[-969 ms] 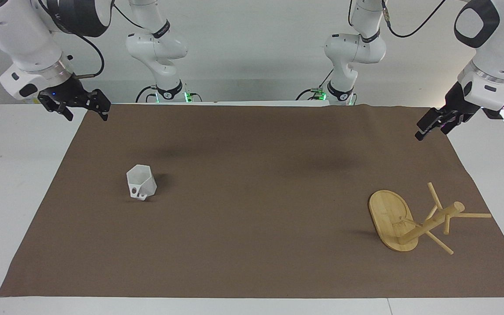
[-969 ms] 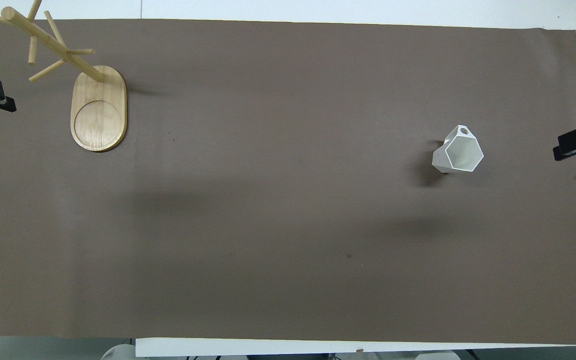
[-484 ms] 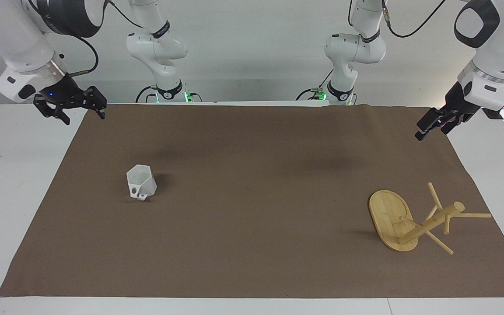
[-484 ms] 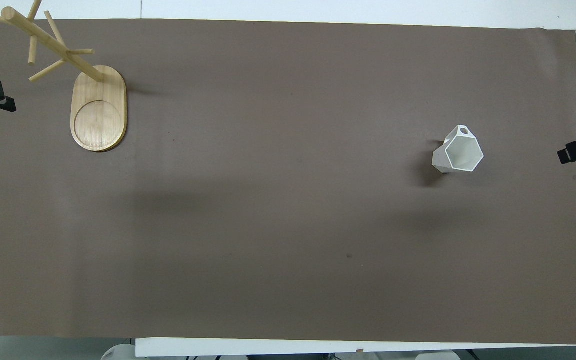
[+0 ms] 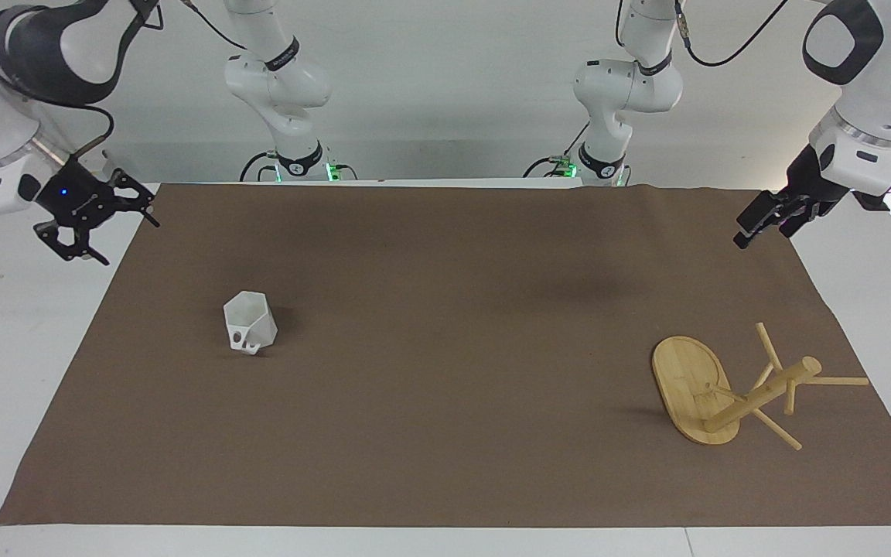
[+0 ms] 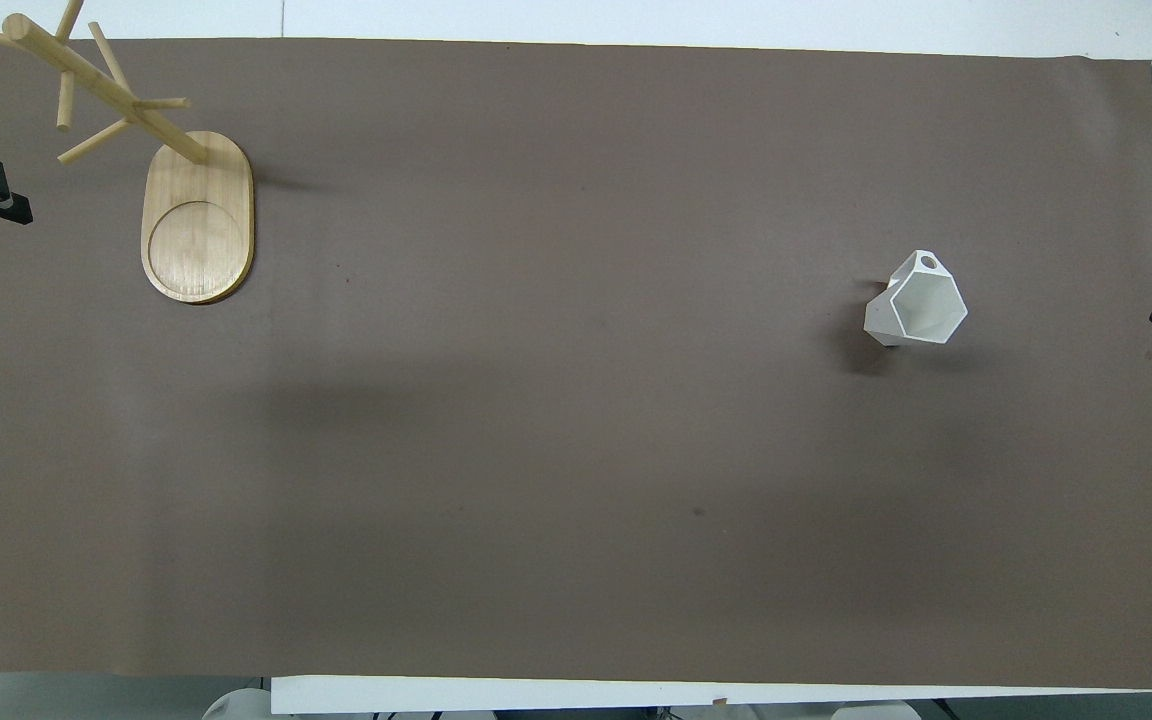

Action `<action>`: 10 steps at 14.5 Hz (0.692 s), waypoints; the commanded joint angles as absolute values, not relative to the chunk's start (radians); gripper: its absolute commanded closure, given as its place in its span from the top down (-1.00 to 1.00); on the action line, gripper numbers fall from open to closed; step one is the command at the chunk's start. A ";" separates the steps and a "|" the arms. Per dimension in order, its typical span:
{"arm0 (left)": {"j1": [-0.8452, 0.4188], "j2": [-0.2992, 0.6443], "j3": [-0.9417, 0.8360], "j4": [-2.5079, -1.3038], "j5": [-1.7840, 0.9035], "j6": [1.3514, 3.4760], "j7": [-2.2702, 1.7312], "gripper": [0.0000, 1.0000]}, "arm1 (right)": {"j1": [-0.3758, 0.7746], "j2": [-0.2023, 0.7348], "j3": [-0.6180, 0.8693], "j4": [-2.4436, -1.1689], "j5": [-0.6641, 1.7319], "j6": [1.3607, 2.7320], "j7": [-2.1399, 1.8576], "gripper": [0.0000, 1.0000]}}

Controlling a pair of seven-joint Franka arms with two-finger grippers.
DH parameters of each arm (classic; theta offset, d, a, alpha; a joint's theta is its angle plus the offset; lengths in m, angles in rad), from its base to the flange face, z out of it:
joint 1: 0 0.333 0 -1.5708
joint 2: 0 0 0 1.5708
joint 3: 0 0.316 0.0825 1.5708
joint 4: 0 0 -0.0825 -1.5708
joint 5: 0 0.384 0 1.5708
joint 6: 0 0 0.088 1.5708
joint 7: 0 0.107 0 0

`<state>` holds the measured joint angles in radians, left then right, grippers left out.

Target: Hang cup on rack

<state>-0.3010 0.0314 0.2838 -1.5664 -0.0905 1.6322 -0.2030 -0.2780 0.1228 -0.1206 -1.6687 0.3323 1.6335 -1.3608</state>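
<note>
Cup (image 5: 250,322) upright — handle away from robots, left gripper (image 5: 762,220), right gripper (image 5: 114,229) fingers apart

Bare mat (image 5: 445,348) is left on every side of the cup (image 5: 250,323); the only obstacle, the rack (image 5: 732,391), is set well apart toward the left arm's end.

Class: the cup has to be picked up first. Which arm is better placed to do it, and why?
The right arm. The cup stands at its end of the table, and the right hand hangs open close by. The left hand waits at the rack's end.
</note>
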 commanded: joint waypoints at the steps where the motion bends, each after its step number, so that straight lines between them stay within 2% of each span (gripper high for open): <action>1: -0.290 0.015 0.273 -1.572 -0.071 1.614 -0.206 1.00 | -0.374 0.211 -0.113 -1.674 0.550 1.596 -1.717 1.00; 5: -0.290 0.015 0.272 -1.572 -0.071 1.612 -0.215 1.00 | -0.468 0.382 -0.112 -1.764 0.803 1.533 -2.205 1.00; 10: -0.302 0.003 0.272 -1.585 -0.042 1.573 -0.204 1.00 | -0.473 0.524 -0.109 -1.880 1.020 1.474 -2.525 1.00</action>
